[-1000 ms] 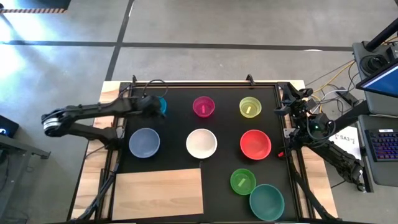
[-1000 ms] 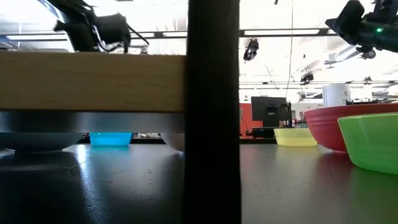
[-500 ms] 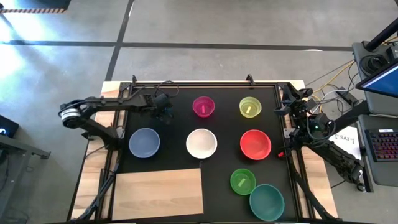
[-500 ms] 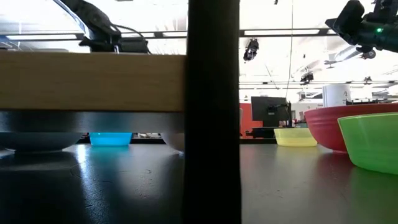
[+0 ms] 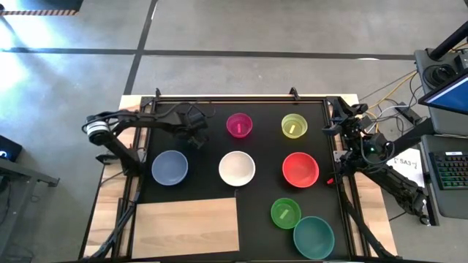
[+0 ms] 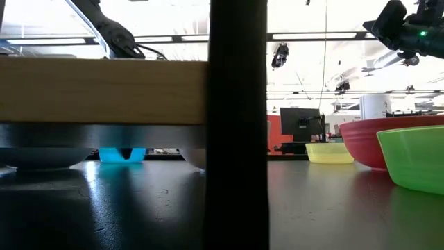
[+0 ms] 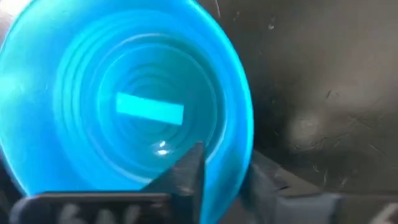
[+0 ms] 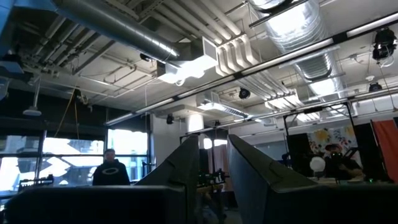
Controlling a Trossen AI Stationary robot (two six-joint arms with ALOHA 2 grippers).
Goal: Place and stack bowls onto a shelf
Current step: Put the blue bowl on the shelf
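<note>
The left tool [image 5: 191, 129] is down at the far left of the black mat [image 5: 256, 157], its fingers [image 7: 186, 180] closed on the rim of the small blue bowl [image 7: 124, 106], one inside the wall and one outside. The step in hand looks like the pick-up of this bowl for the wooden shelf [image 5: 186, 226] at the near left. To do it well, the grip should stay square on the rim and the lift go straight up, so the light plastic does not tilt or slip, then carry over the slate-blue bowl [image 5: 170, 167] without clipping it. The right tool [image 5: 344, 124] waits by the right edge of the desk, its fingers [image 8: 186, 165] a little apart, pointing at the ceiling and holding nothing. From above the arm hides the blue bowl altogether; the left wrist camera shows the pinch on the rim. The low camera shows the bowl [image 6: 123, 154] on the mat beneath the shelf edge.
</note>
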